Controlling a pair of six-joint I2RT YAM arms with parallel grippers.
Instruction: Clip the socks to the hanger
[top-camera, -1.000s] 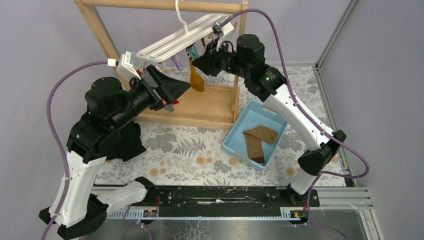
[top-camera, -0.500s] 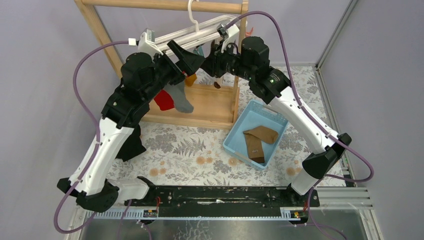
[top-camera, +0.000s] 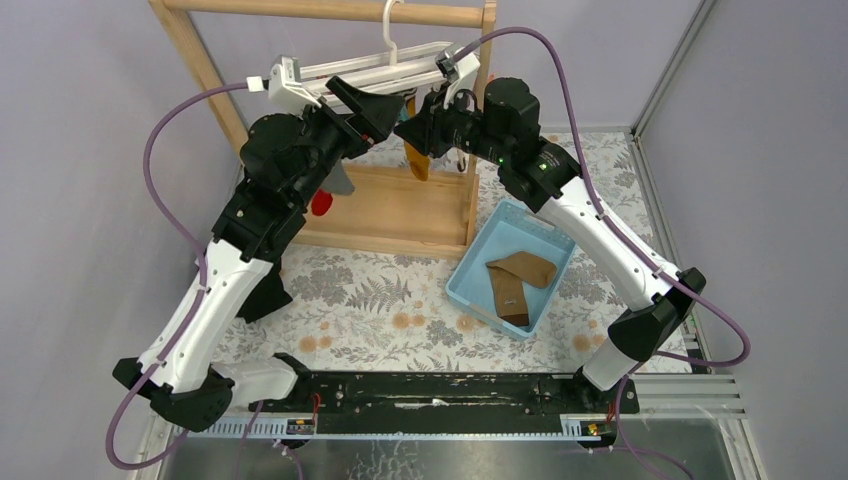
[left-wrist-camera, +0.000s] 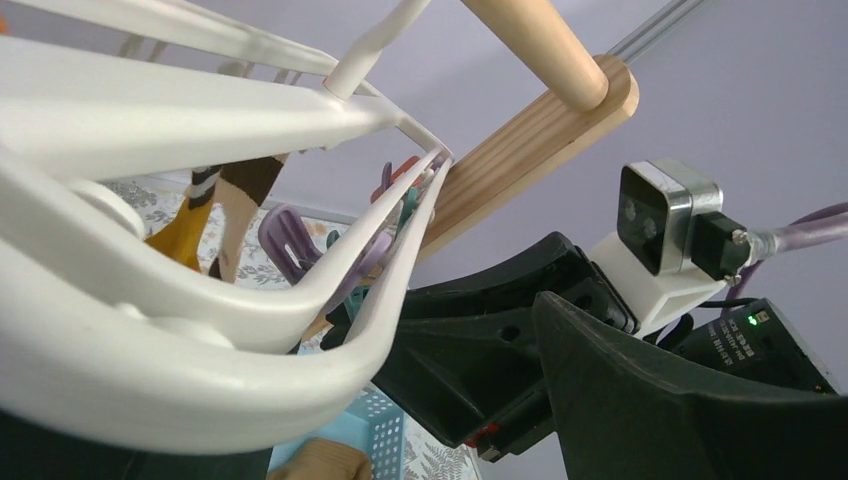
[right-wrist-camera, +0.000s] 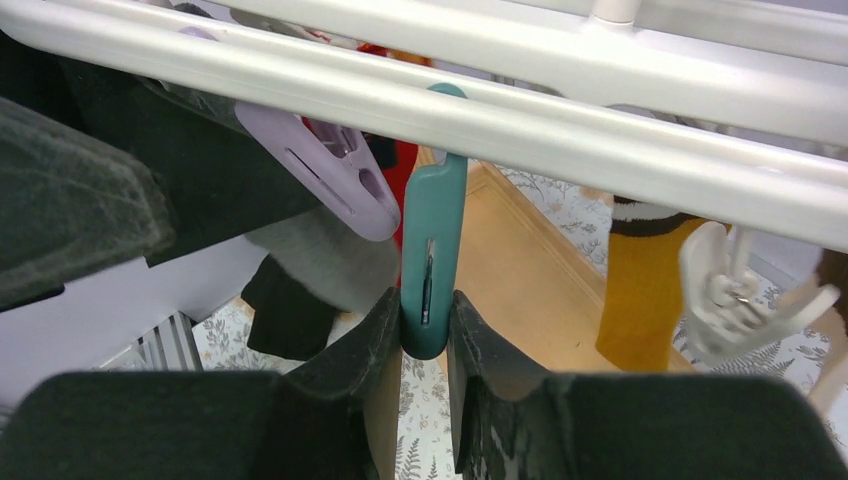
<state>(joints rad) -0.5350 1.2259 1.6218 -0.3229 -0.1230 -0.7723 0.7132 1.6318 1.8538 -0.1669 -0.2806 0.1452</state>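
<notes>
Two brown socks (top-camera: 518, 280) lie in the blue tray (top-camera: 466, 262); right gripper (right-wrist-camera: 425, 300) pinches the hanger's (right-wrist-camera: 560, 130) teal clip (right-wrist-camera: 432, 230), left gripper (top-camera: 372, 112) gapes at its frame.

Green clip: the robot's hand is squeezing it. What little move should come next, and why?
Probably the left hand should close on the hanger to steady it. The frame seems to sit between its open fingers, while the right hand pinches the green clip and the socks lie in the tray.
</notes>
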